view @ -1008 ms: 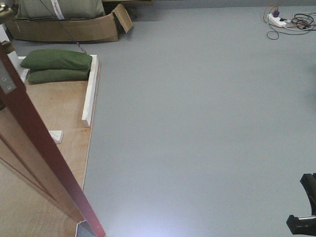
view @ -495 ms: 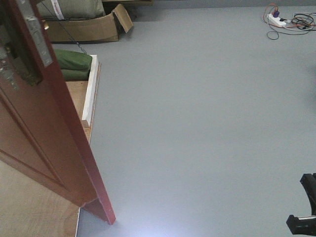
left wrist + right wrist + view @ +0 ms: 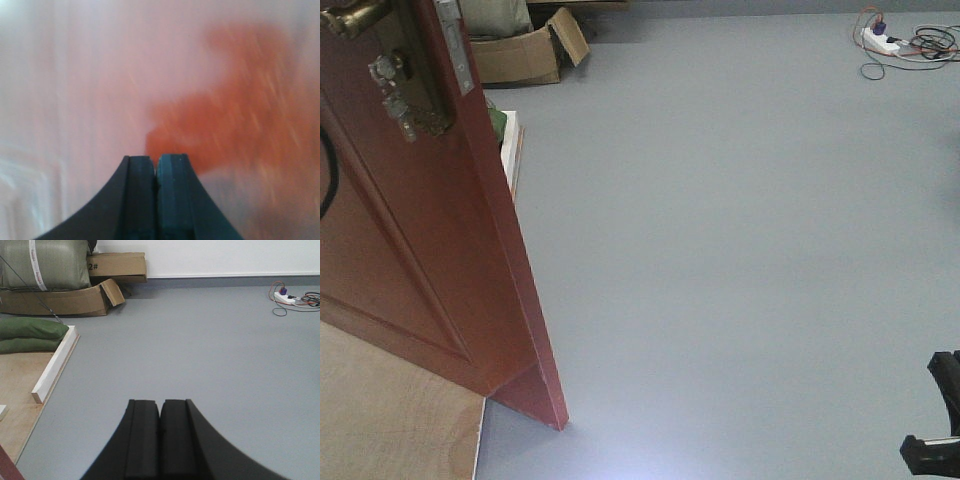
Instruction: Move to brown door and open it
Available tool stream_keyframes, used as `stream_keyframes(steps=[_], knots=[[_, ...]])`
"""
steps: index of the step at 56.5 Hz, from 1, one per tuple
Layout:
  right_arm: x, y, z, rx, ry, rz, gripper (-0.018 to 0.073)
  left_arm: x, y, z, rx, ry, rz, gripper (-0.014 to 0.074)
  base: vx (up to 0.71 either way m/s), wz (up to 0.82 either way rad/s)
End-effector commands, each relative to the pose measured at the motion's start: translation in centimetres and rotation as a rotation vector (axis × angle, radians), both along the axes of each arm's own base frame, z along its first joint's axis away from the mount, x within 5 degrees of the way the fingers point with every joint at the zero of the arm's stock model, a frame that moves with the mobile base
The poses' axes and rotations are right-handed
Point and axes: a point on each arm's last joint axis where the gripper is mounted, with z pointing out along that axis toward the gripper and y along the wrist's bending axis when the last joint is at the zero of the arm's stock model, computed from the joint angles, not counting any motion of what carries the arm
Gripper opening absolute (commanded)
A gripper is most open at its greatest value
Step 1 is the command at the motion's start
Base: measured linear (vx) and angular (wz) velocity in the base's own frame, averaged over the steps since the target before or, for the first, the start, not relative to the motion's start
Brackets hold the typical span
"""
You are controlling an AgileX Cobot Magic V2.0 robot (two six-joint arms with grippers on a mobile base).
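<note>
Clearly the door (image 3: 410, 230) is seen ajar on the left, close before the closed left gripper (image 3: 156, 167); the right gripper (image 3: 161, 412), also closed, is pointed at floor (image 3: 200, 340).

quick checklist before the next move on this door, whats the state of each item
1. Brown door off its latch: ok, its latch edge stands out over the grey floor.
2. Left gripper free: ok, shut on nothing. Touching the door: cannot tell, the view is blurred.
3. Right gripper free: ok, shut, empty, facing open floor.
4. Keys in the lock below the lever handle: ok.
5. Power strip away from the door: ok, it lies in the far corner.
</note>
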Motion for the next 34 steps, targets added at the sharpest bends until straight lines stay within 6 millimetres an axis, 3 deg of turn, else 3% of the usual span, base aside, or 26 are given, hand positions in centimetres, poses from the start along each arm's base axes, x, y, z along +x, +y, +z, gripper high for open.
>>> stream_keyframes(steps=[1,34], knots=[[0.16,-0.04,0.57,-0.005,-0.08,-0.002,0.0,-0.82,-0.18,2.26,-0.019,-0.144,-0.005,0.0066,0.0,0.0],[0.16,-0.04,0.57,-0.005,-0.08,-0.002,0.0,-0.78,-0.19,2.17,-0.018,-0.136,-0.006,0.0066,0.0,0.0]])
